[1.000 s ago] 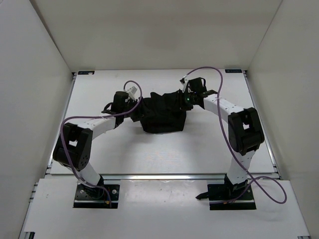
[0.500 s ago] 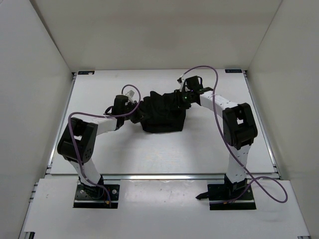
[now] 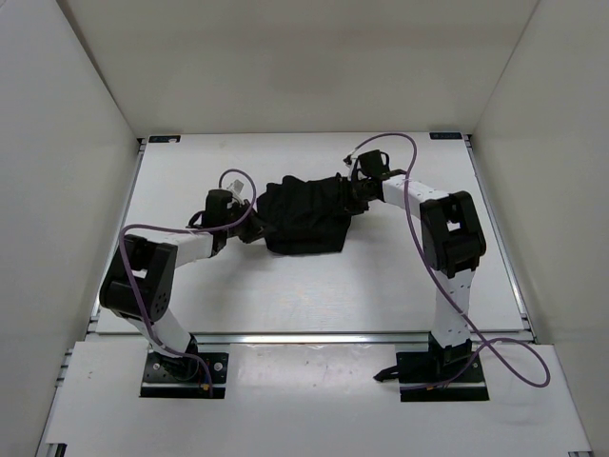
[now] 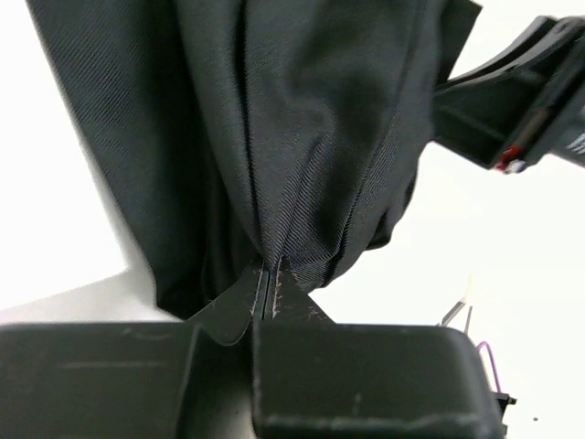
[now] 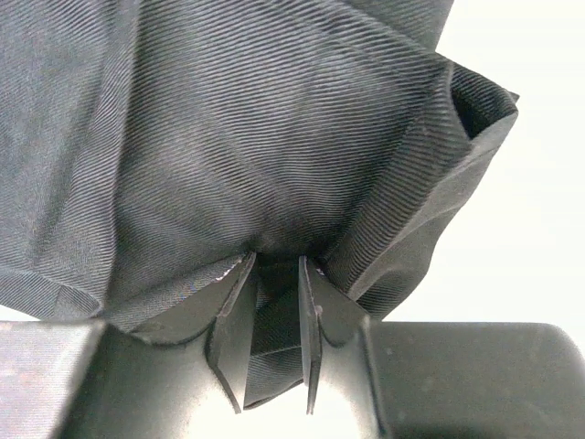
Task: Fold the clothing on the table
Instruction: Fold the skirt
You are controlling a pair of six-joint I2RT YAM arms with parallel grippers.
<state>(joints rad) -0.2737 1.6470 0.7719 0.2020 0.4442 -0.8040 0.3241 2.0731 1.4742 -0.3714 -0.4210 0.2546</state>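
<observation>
The clothing is lying bunched in a wrinkled black heap on the desk, around the middle and a bit toward the far side, between the two arms.

From the top, the left claw is reaching in low from the left and touching the heap's left edge. In the left wrist view, the left claw is pinching a thin fold of the clothing. Its fingers are almost meeting, and the fabric is fanning away from the tips in tight ridges. Bare white desk is showing on the left of that view. The right claw is showing at the upper right, by the fabric's far edge.

From the top, the right claw is coming in from the right at the heap's far right corner. In the right wrist view, the right claw is clamping a thicker bunch of the clothing. Its fingers are standing a little apart with cloth filling the gap, and a folded edge is curling out to the right over the desk.

The purple cables are looping above both arms. A metal rail is running along the desk's near edge.
</observation>
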